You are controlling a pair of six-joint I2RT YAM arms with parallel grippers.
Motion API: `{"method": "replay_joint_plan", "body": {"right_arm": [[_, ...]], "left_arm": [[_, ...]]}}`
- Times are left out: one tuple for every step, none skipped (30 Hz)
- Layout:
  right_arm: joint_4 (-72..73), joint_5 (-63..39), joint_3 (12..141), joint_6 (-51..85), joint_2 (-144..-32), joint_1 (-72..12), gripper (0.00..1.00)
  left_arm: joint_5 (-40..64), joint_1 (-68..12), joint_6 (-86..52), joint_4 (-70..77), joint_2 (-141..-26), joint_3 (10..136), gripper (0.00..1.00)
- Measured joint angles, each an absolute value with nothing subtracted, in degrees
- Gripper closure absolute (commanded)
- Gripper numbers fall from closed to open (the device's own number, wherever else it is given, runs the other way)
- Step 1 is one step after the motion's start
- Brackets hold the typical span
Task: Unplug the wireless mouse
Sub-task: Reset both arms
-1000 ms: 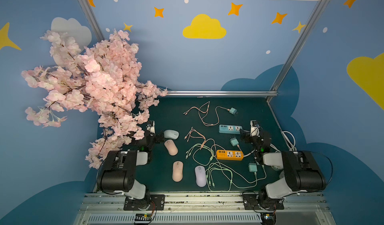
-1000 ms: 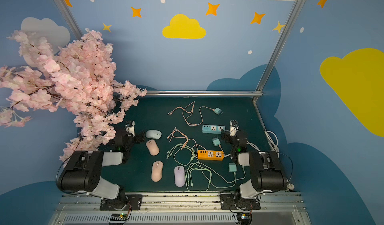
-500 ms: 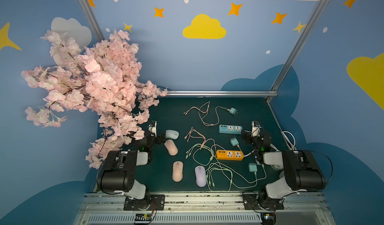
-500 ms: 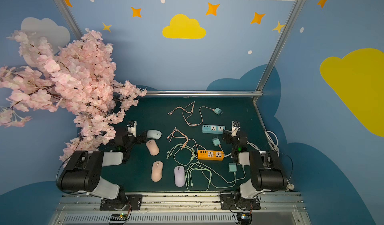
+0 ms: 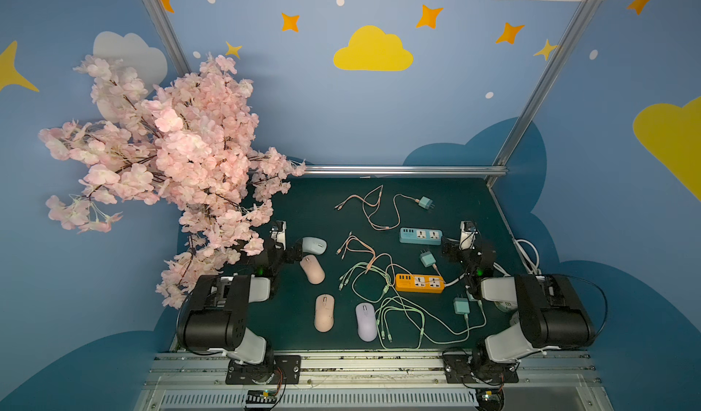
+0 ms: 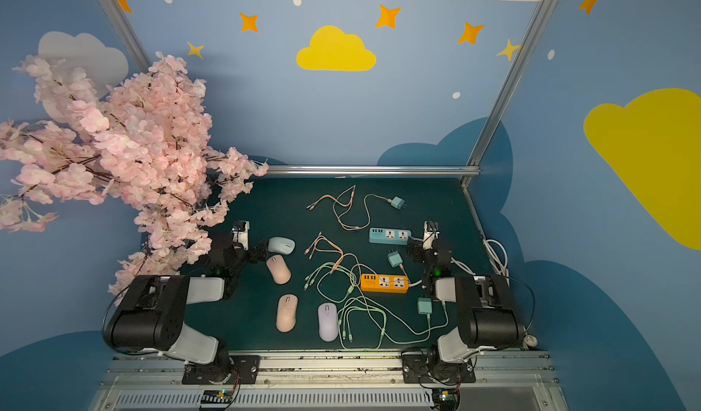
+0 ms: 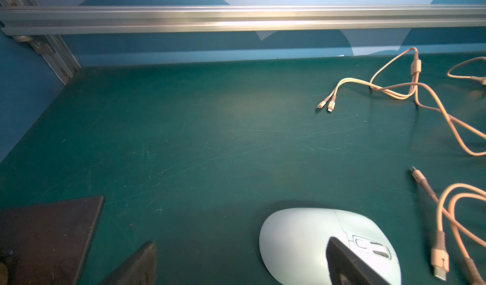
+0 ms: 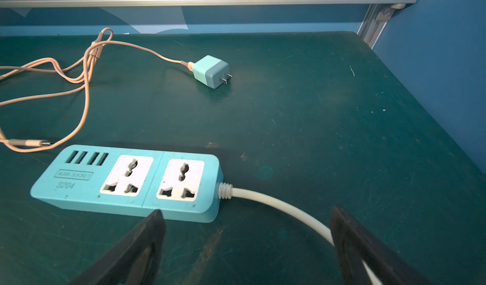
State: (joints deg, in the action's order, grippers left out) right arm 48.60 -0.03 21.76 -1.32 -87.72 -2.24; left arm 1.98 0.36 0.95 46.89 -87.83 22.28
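Note:
Several wireless mice lie on the green mat: a pale blue mouse (image 5: 314, 245) (image 7: 315, 241), two pink mice (image 5: 312, 268) (image 5: 323, 312) and a lilac mouse (image 5: 366, 322). Green cable ends (image 5: 381, 323) lie right beside the lilac mouse; I cannot tell whether one is plugged into it. My left gripper (image 5: 294, 251) (image 7: 240, 243) is open, low at the pale blue mouse's rear, with one finger (image 7: 347, 265) over the mouse. My right gripper (image 5: 449, 248) (image 8: 246, 211) is open by the blue power strip (image 8: 126, 181), straddling its white cord (image 8: 284, 207).
An orange power strip (image 5: 419, 283), teal chargers (image 5: 426, 257) (image 5: 461, 306) (image 8: 210, 71) and tangled pink cables (image 5: 364, 250) (image 7: 410, 86) and green cables (image 5: 402, 314) fill the mat's middle and right. Pink blossom branches (image 5: 182, 170) overhang the left arm. A metal rail (image 5: 402, 170) bounds the back.
The left gripper has crept slightly closer to the pale blue mouse. The right gripper has barely shifted. Both stay open.

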Motion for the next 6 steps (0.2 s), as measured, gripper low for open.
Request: {"method": "replay_joint_plan", "body": {"right_arm": [[48.58,-0.03,21.78,-1.32,-87.72,-2.24,0.02],[48.53,-0.03,21.85,-1.32,-87.72,-2.24,0.02],[48.51,-0.03,21.93,-1.32,-87.72,-2.24,0.02],[48.51,-0.03,22.0,-1.32,-87.72,-2.24,0.02],[48.51,-0.03,22.04,-1.32,-87.72,-2.24,0.02],[48.51,-0.03,22.06,-1.32,-87.72,-2.24,0.02]], "left_arm": [[1.98,0.36,1.02,46.89,-87.83,22.28,0.0],[1.98,0.36,1.04,46.89,-87.83,22.28,0.0],[1.98,0.36,1.06,46.87,-87.83,22.28,0.0],[1.98,0.36,1.08,46.89,-87.83,22.28,0.0],[1.98,0.36,1.08,46.87,-87.83,22.28,0.0],[1.98,0.36,1.08,46.87,-87.83,22.28,0.0]]}}
